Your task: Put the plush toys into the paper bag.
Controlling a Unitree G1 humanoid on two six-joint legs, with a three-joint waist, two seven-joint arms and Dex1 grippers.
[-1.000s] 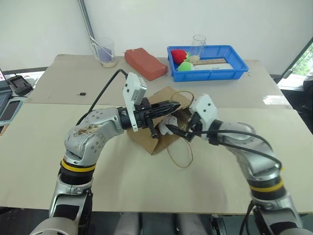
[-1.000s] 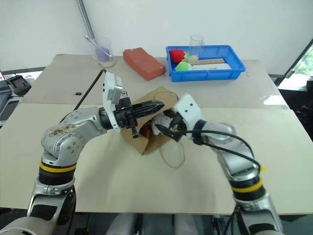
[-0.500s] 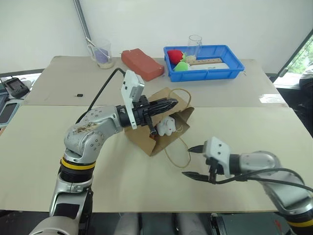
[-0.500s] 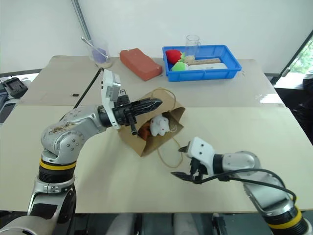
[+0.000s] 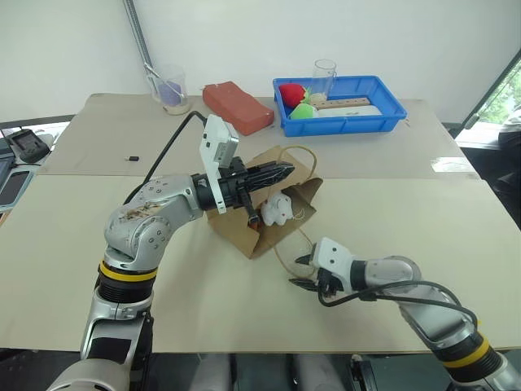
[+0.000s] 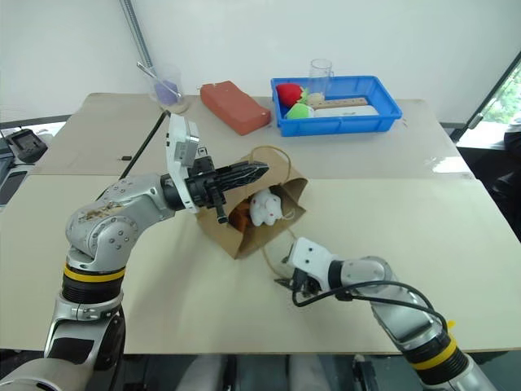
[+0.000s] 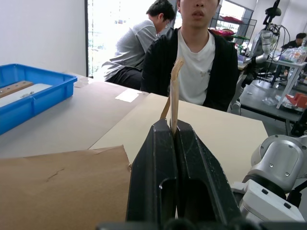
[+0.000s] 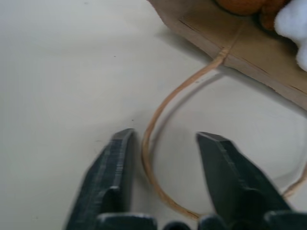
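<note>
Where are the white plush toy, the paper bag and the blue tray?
white plush toy (image 6: 262, 207), right eye view, on its body.
paper bag (image 6: 226, 238), right eye view, on its lower side.
blue tray (image 5: 396, 111), left eye view, on its right rim.

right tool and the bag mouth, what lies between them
The lower cord handle loops over bare table from the paper bag toward the right tool, whose fingers straddle it; the right wrist view shows this.
</note>
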